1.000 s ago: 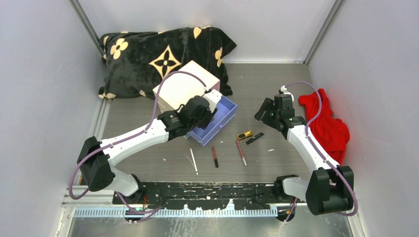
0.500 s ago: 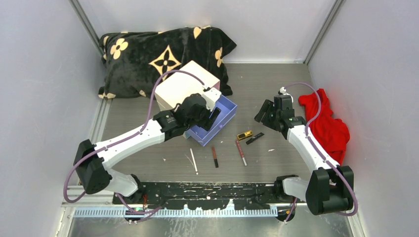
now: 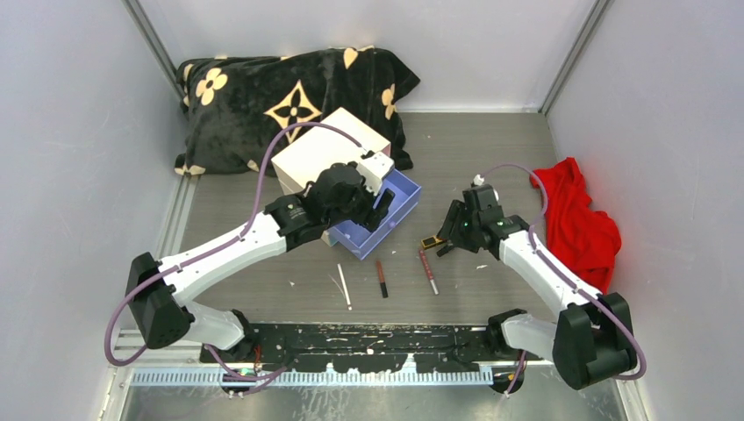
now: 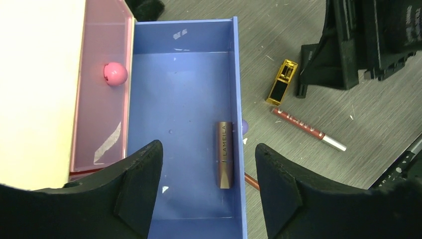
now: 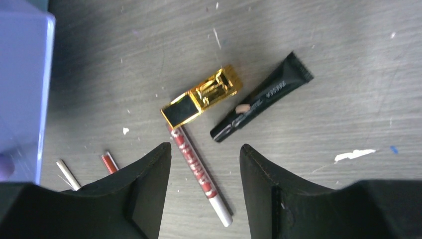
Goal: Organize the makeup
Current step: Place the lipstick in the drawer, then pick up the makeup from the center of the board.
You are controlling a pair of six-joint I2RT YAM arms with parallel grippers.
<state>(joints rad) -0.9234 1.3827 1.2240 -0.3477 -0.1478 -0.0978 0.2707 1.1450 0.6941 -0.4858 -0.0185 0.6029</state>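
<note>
Left claw (image 4: 208, 148) spread wide, gripping nothing, poised over the open blue drawer (image 4: 184, 89) of the cream box (image 3: 320, 158). In that drawer, one brown tube (image 4: 224, 161) lying flat, long axis parallel to the wall nearest the loose pieces and close beside it. Alongside, a pink drawer (image 4: 99, 124).

Right claw (image 5: 205, 149) also spread and empty, above a cluster on the table (image 3: 474, 149). Gold tube (image 5: 203, 95) and black tube (image 5: 261, 103) roughly parallel, both running near-left to far-right. Red-brown pencil (image 5: 200, 174) starting just beside the gold tube, pointing near, white tip nearest. Further left, apart, a short dark-red pencil (image 3: 382, 279) and a white pencil (image 3: 344, 286), both lengthwise far to near.
</note>
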